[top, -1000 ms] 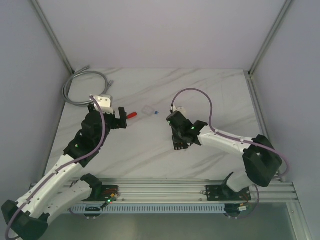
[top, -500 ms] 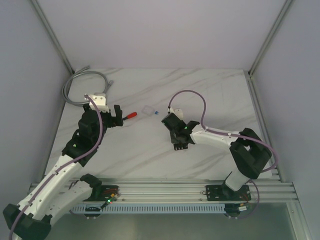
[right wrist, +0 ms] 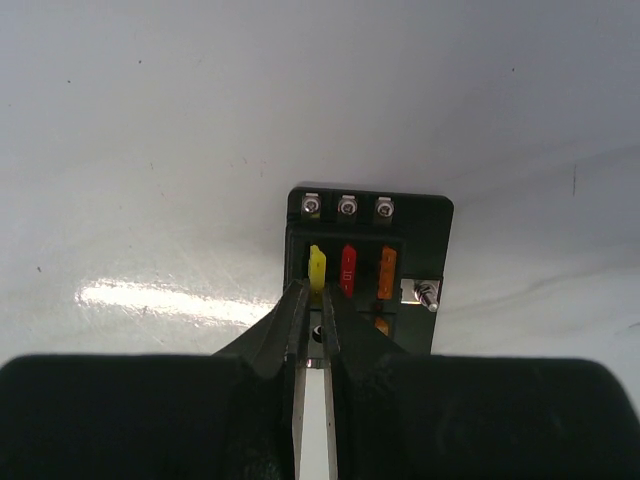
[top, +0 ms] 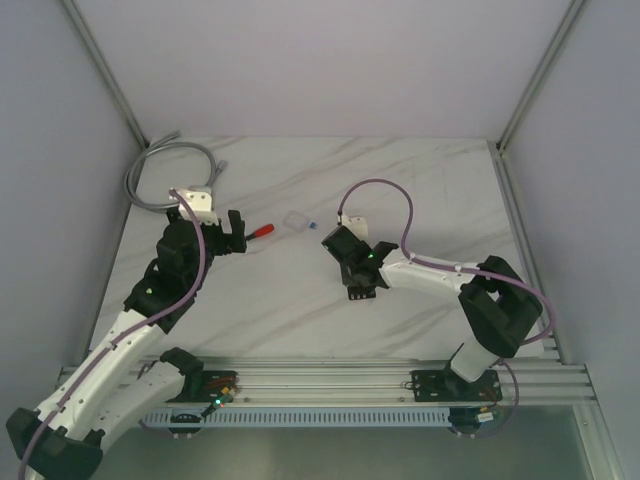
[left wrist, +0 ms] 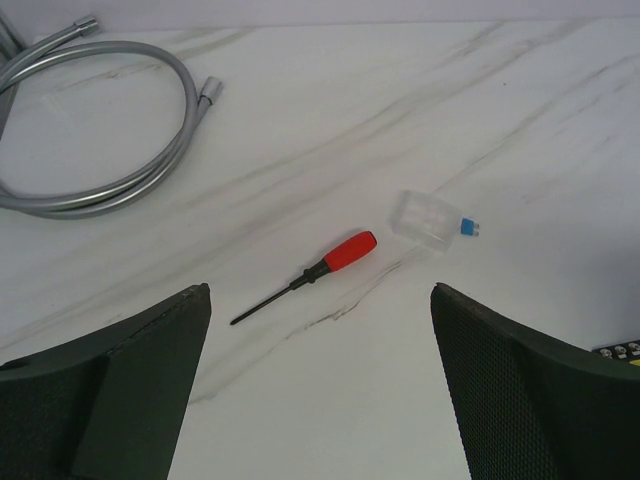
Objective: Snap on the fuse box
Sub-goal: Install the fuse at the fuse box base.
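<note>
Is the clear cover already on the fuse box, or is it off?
Off. The clear cover lies on the table near the red-handled screwdriver, apart from the fuse box, whose coloured fuses show uncovered.

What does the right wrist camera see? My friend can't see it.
The right claw, nearly closed, pinches a yellow fuse standing in a black fuse box on a white table. A red fuse and an orange fuse sit beside it.

Left arm [top: 130, 320] extends forward on its own side, forearm raised. Left gripper [top: 243, 232] [left wrist: 320, 290]: jaws spread fully wide. Right arm [top: 440, 278] folds inward at the elbow. Right gripper [top: 362, 291] [right wrist: 312, 300] points down and nearward, fingers [right wrist: 292, 320] drawn nearly together, only a thin slit between them.
</note>
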